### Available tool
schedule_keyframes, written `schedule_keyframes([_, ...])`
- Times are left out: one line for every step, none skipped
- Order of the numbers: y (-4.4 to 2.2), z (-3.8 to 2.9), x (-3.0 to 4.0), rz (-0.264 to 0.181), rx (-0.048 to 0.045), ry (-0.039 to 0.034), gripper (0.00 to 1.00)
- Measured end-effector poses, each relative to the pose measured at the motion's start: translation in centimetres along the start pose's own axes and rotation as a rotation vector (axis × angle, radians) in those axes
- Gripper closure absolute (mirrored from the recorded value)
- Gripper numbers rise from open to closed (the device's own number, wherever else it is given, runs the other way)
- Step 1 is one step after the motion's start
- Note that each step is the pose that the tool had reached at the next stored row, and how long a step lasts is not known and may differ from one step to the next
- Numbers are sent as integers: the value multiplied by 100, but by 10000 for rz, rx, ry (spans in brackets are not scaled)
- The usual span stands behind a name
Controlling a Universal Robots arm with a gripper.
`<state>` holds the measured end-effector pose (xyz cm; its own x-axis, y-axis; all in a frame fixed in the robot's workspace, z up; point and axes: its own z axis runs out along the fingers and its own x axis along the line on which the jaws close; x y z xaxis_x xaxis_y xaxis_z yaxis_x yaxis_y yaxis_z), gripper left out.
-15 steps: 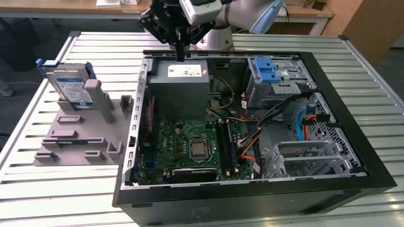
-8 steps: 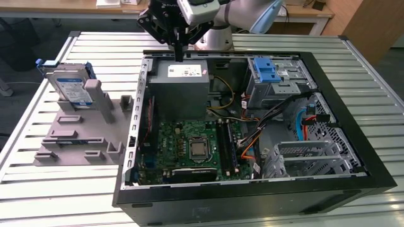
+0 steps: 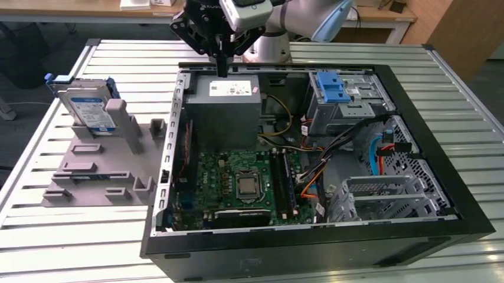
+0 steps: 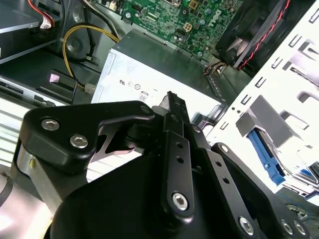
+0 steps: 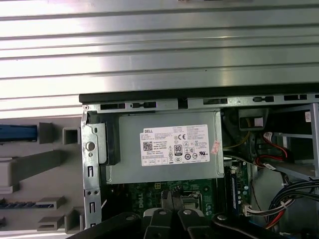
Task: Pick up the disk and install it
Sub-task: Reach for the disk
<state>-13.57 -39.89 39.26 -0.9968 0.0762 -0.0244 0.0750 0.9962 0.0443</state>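
The disk point(image 3: 88, 109) stands on edge in a grey holder point(image 3: 94, 177) at the exterior view's left, outside the computer case. It is silver with a blue-and-white label and a blue bracket. In the first wrist view its blue edge point(image 5: 18, 133) shows beside the case. My gripper point(image 3: 223, 71) hangs over the case's back rim, above the grey power supply box point(image 3: 224, 112) and well away from the disk. Its fingers are shut together with nothing between them, as both wrist views show point(image 4: 172, 98) point(image 5: 172, 195).
The open black computer case point(image 3: 441, 177) lies on a slatted metal table point(image 3: 464, 88). Inside it are the green motherboard point(image 3: 244, 183), cables, and a grey drive cage with a blue latch point(image 3: 337, 88) at the back right. A second metal cage point(image 3: 386, 197) sits near the front.
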Motion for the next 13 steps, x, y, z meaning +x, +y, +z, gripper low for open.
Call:
schedule_keyframes([0, 0, 1, 1, 0, 0, 89])
schedule_keyframes([0, 1, 3, 1, 0, 0, 89])
schedule_keyframes([0, 1, 4, 1, 0, -1, 89])
schedule_keyframes([0, 1, 6, 1, 0, -1, 89])
schedule_keyframes([-1, 2, 8, 1, -1, -1, 89])
schedule_keyframes([-1, 2, 10, 1, 0, 0, 89])
schedule_keyframes([-1, 2, 12, 0, -1, 0, 89])
schedule_keyframes([-1, 2, 14, 0, -1, 0, 89])
schedule_keyframes([-1, 2, 16, 1, 0, 0, 89])
schedule_keyframes([-1, 2, 18, 1, 0, 0, 89])
schedule_keyframes([-2, 2, 21, 1, -1, -1, 89])
schedule_keyframes([-2, 3, 25, 2, -1, -1, 89])
schedule_keyframes([-2, 3, 28, 1, 0, 0, 89])
